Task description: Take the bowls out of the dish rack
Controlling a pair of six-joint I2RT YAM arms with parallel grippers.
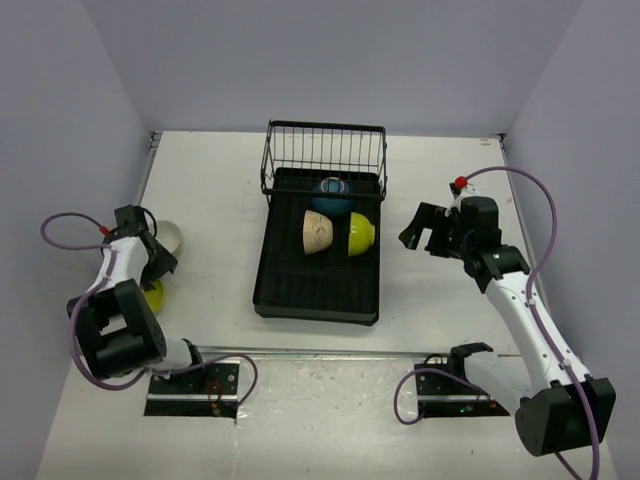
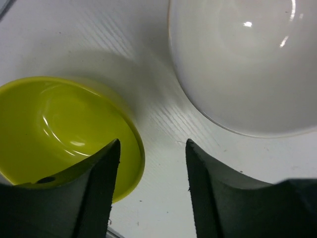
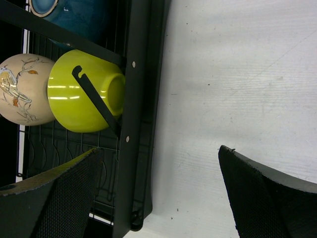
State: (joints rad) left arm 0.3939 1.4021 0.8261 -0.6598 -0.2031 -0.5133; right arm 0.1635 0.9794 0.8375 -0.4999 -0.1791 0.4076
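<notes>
Left end effector (image 2: pixel 152 148) stood parted and empty over desk (image 2: pixel 163 124), between lime bowl (image 2: pixel 54 124) and pale bowl (image 2: pixel 247 64), right end effector (image 3: pixel 159 148) spread wide near dish rack (image 3: pixel 141 99)

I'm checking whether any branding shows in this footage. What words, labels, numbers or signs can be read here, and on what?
No readable text anywhere.
The cream bowl in the dish rack: only a painted branch drawing, no letters.
The racked lime bowl, blue bowl, table lime bowl and pale bowl by the left claw: blank.
The left base plate: specks too small to read.
</notes>
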